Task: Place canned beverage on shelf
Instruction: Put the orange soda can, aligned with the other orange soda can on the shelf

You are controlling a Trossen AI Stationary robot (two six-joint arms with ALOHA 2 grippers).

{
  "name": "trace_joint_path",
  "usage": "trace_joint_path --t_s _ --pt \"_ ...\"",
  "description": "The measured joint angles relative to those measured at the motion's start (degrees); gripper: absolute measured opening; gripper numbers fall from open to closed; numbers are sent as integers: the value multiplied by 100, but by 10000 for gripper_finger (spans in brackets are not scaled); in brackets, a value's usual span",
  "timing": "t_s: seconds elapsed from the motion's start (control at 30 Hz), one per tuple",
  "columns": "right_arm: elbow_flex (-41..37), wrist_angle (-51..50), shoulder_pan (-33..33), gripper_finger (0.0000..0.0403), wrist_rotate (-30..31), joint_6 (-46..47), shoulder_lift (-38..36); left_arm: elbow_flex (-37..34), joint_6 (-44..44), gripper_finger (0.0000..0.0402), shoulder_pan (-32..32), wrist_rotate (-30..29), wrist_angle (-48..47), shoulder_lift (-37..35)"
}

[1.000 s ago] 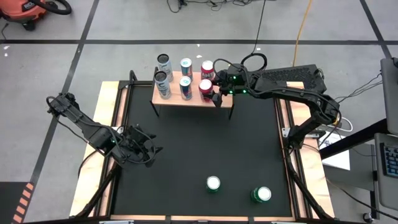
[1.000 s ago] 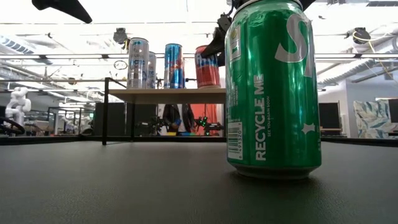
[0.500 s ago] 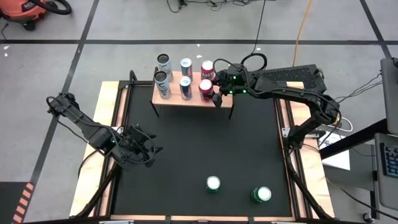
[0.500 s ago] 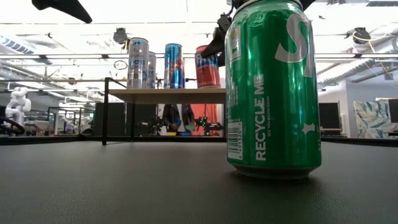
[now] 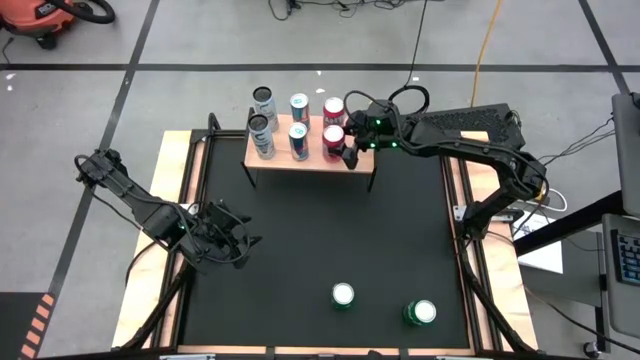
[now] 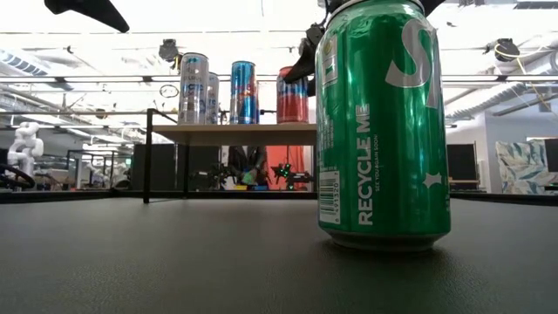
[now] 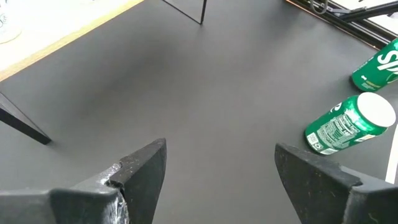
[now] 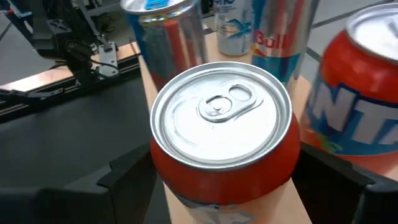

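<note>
The shelf (image 5: pixel 285 160), a light-wood board on black legs, stands at the table's far edge and carries several upright cans: silver, blue and red. My right gripper (image 5: pixel 349 143) reaches in from the right at shelf height. Its fingers stand open on either side of the near red can (image 8: pixel 221 124), which rests upright with its base on the board (image 6: pixel 292 94). My left gripper (image 5: pixel 228 240) hovers open over the black mat at the left, nothing between its fingers (image 7: pixel 217 180). Two green cans (image 5: pixel 343 295) (image 5: pixel 420 312) stand on the mat near the front edge. My right gripper has one finger (image 8: pixel 134 171) on each side of the red can's wall, coming level from the table's right. I cannot tell whether the fingers touch the can. The can stands upright on the shelf board.
A second red can (image 5: pixel 334 108) stands just behind the flanked one, and blue cans (image 5: pixel 299 138) stand close on its left. One green can (image 6: pixel 384 122) fills much of the low view. The black mat (image 5: pixel 300 230) between shelf and green cans is bare.
The near red can has shifted a little toward the table's right on the shelf board and stands upright there. My left arm has kept still.
</note>
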Motion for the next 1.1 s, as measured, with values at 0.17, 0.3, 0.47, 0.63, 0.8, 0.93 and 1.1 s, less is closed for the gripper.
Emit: trace_joint_path --t_s 0.17,0.3,0.47,0.63,0.8,0.93,1.1 --pt "0 -4 -92 316 -132 -36 0 0 -1 299 0 0 0 0" --pt "0 -18 -113 316 -309 -50 0 0 -2 299 -2 0 -2 0" --pt "-2 -18 -113 316 -450 -54 2 0 -2 299 -1 0 -2 0" --pt "-4 -19 -113 316 -451 -85 2 0 -6 299 0 0 -2 0" --pt "-8 12 -121 318 -467 -66 4 0 -7 299 -2 -1 -2 0" --pt "-9 48 -121 337 -467 -63 4 0 -9 299 -2 -2 -2 0" --pt "-7 44 -124 358 -464 -61 4 0 -9 299 -1 -2 -2 0"
